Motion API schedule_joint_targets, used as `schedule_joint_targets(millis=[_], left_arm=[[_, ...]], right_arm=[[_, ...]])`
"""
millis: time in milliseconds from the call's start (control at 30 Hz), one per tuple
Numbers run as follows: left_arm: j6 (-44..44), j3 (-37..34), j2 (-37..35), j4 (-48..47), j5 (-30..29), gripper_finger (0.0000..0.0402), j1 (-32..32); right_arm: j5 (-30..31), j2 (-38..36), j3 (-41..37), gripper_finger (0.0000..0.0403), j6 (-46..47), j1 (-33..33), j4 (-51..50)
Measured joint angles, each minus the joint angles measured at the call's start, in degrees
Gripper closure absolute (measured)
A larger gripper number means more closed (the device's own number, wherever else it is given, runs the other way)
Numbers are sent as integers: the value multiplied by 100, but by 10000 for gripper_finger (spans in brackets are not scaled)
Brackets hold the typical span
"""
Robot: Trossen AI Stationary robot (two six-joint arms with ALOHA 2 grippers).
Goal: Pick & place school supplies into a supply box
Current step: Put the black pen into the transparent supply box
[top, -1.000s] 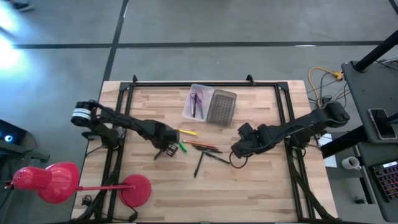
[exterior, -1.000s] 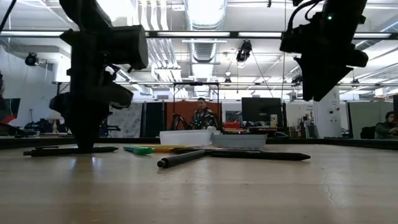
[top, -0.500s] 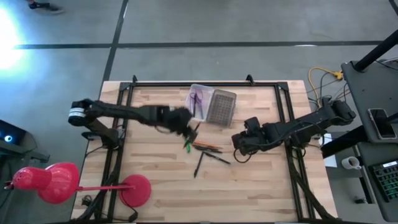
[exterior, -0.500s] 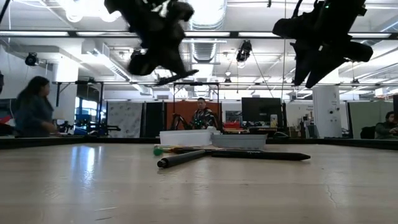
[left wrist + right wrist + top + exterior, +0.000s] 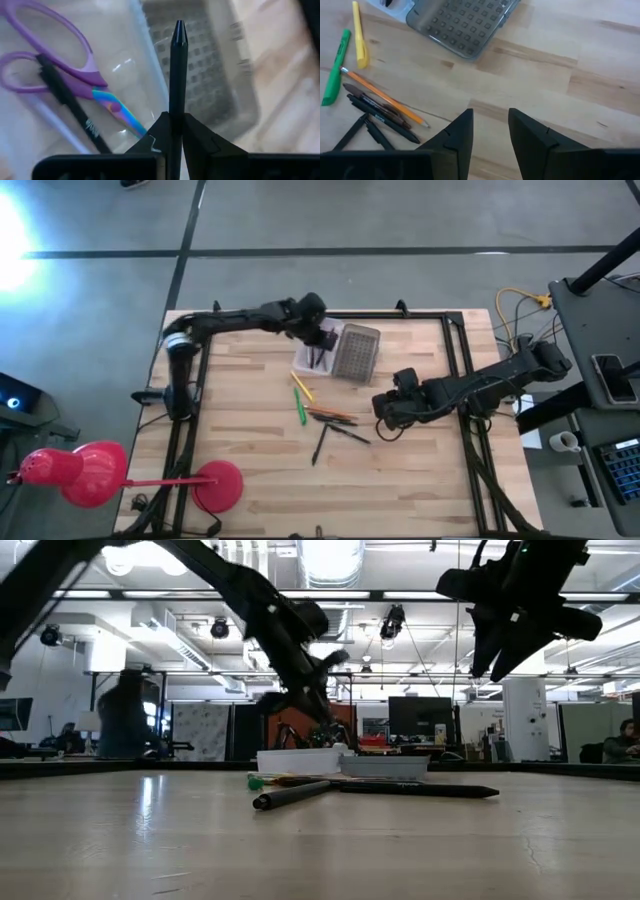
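Black slim pen (image 5: 177,75), clamped in the left gripper (image 5: 172,131) fingers, is hanging over the clear plastic tray (image 5: 309,356); right gripper (image 5: 490,127) fingers are waiting apart.

The clear supply box (image 5: 312,350) lies at the table's far middle, with its grey dotted lid (image 5: 355,352) flat just to its right, touching it. Inside the box lie purple-handled scissors (image 5: 60,65) and a black pen (image 5: 70,107). Another black pen (image 5: 176,80) is pinched upright between the left gripper's (image 5: 171,131) fingers above the box. Nearer on the wood lie a yellow marker (image 5: 301,386), a green marker (image 5: 303,411), an orange pencil (image 5: 382,97) and several black pens (image 5: 335,435), loosely clustered at the middle.
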Motion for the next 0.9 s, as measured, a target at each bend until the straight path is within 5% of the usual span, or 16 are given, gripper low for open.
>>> schedule_joint_targets(millis=[300,667,900], left_arm=[[18,1134,1019,-451,-152,370,13],[160,975,995,-666,-398,367,280],[831,881,973,-666,-386,330,201]], right_arm=[[-33,66,-4,296,112,30,77],[-36,90,-20,298,2,35,77],[-244,101,-22,300,-1676,35,619]])
